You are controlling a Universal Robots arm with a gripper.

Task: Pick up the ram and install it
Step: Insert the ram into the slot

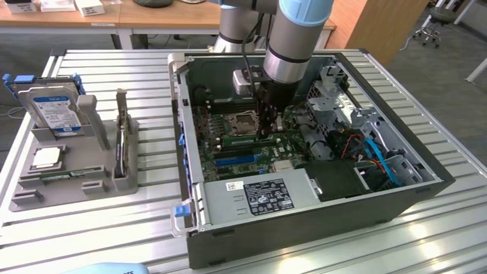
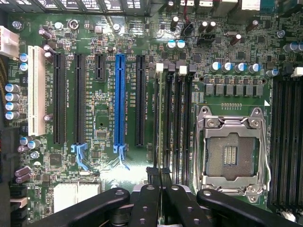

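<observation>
Ram seen edge-on as a thin strip, apparently pinched between the gripper fingertips, lined up over the memory slot row's outermost slot, next to the CPU socket. Jaws nearly fully closed on it. In the exterior view the gripper is down inside the open computer case, over the motherboard. Parts tray with hard drive sits to the exterior view's left, well apart.

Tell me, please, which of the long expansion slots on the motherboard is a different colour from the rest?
The blue slot, second from the right in the row of long slots in the wrist view. Its neighbours on both sides are black, and the one at the far end is white.
</observation>
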